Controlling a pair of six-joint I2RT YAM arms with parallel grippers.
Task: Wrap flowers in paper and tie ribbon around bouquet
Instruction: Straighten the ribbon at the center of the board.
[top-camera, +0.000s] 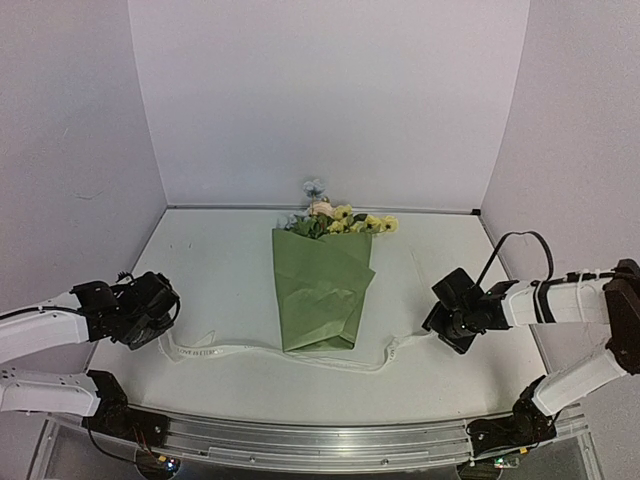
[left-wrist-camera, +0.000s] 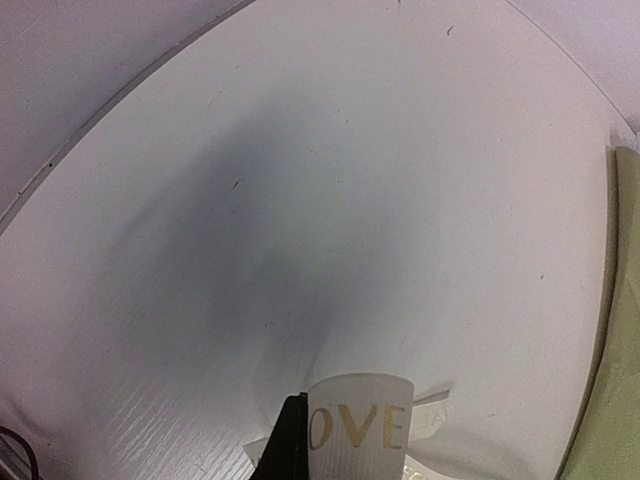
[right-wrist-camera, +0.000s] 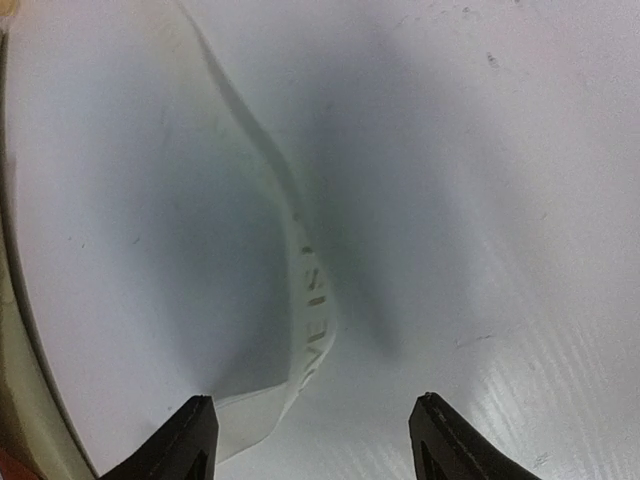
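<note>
The bouquet (top-camera: 322, 285) lies in the middle of the counter (top-camera: 220, 270), with the ribbon (top-camera: 270, 352) crossing at its near end, I think ready for tying. My left pincer (top-camera: 158, 318) clamps one ribbon end. My right pincer (right-wrist-camera: 312, 425) stands wide, with the other end loose beside it.

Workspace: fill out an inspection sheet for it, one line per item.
Surface: white table, bare apart from the job's things.
Job's things: bouquet lies mid-table, olive-green paper wrapped around the flowers, blooms at the far end. The ribbon lies untied, running left to right along the bouquet's near end.
Clutter: nothing seen.
Grippers: left gripper shut on one ribbon end; right gripper open, the other ribbon end lying loose by one finger.
Cables: black cable loops above the right arm, off the table.
Surroundings: plain white walls on three sides; metal rail at the near edge.
</note>
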